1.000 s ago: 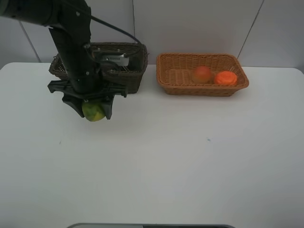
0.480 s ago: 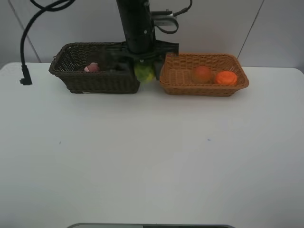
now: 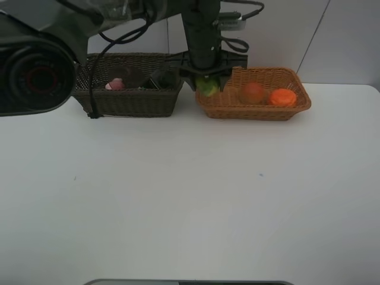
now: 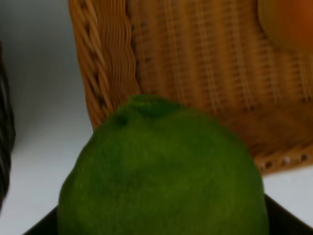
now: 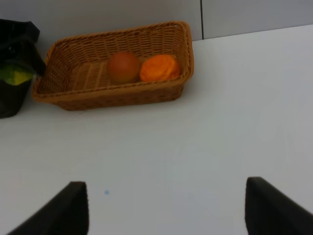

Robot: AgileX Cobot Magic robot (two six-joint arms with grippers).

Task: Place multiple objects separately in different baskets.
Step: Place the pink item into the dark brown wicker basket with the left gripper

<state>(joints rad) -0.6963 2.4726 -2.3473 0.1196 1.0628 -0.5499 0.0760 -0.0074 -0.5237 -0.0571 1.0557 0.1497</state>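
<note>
Risk: left gripper [image 3: 207, 85], clamped on green-yellow oval fruit [image 3: 207, 88], hangs over light orange-tan wicker basket [image 3: 255, 110] near-end rim; release here may roll it outside. Right gripper [image 5: 166, 208] jaws apart, empty.

Even bright light, soft shadows, left wrist close-up blurred

No readable text, labels, brands, numbers or signs in any view. Nothing legible on the arm housing, the baskets or the surface.
</note>
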